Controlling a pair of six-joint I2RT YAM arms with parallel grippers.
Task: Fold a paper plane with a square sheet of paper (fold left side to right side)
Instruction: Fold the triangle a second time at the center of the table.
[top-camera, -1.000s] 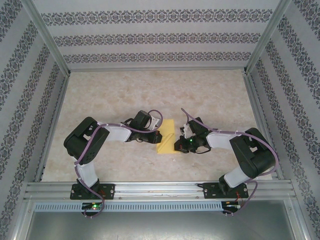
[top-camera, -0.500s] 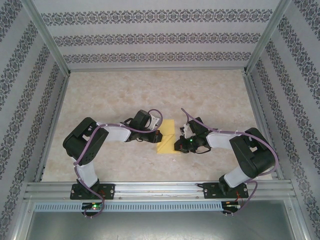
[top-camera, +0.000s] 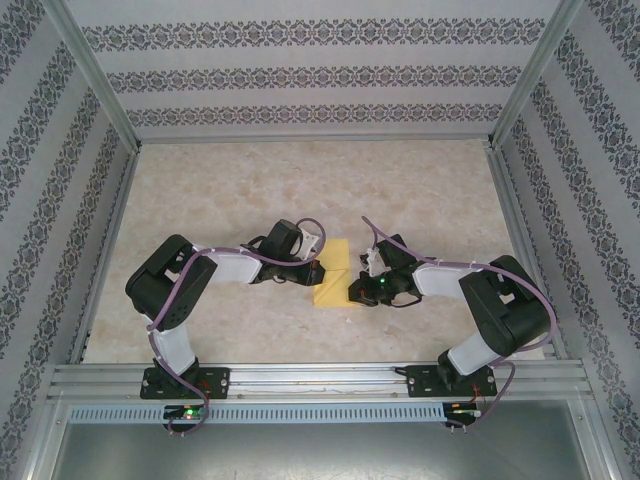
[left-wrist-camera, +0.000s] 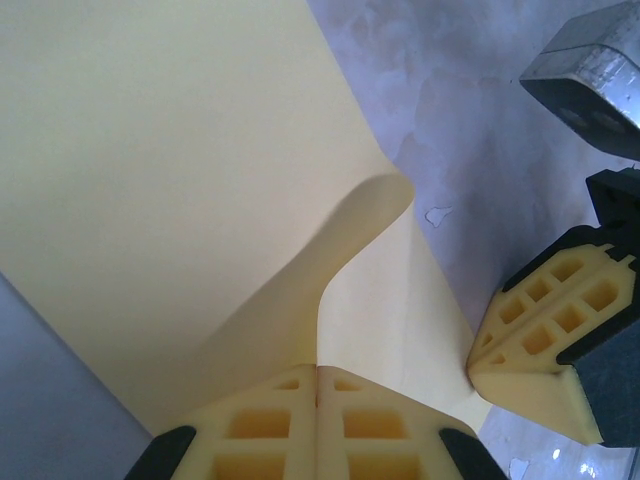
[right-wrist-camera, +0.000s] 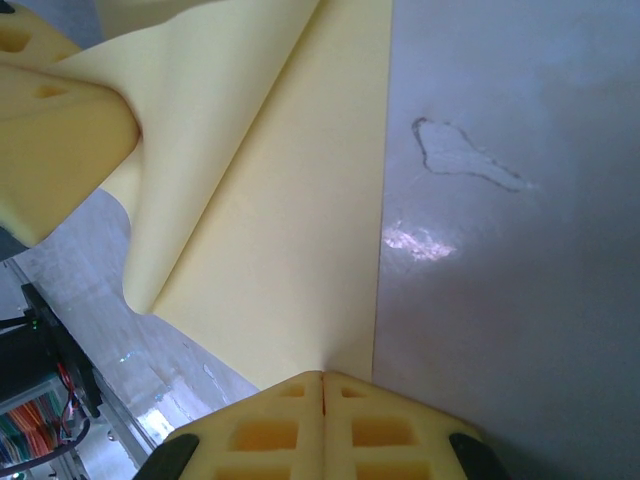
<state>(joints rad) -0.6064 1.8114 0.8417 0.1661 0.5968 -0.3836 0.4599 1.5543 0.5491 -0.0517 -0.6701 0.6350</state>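
Observation:
The square sheet of paper (top-camera: 335, 272) is yellow and lies mid-table between my two grippers. My left gripper (top-camera: 320, 268) is shut on its left side. In the left wrist view the closed left gripper (left-wrist-camera: 318, 372) pinches a flap of the paper (left-wrist-camera: 180, 150), which curls up off the table. My right gripper (top-camera: 354, 291) is shut, and in the right wrist view this gripper (right-wrist-camera: 322, 380) rests its tips on the flat paper (right-wrist-camera: 290, 200) near its right edge. The left fingers (right-wrist-camera: 55, 150) hold the raised flap at upper left. The paper plane is not finished yet.
The marble-patterned table (top-camera: 250, 190) is bounded by metal rails on the left (top-camera: 110, 250), right (top-camera: 515, 230) and front (top-camera: 320, 378), with patterned walls behind. A small outlined stain (right-wrist-camera: 465, 160) marks the tabletop right of the paper.

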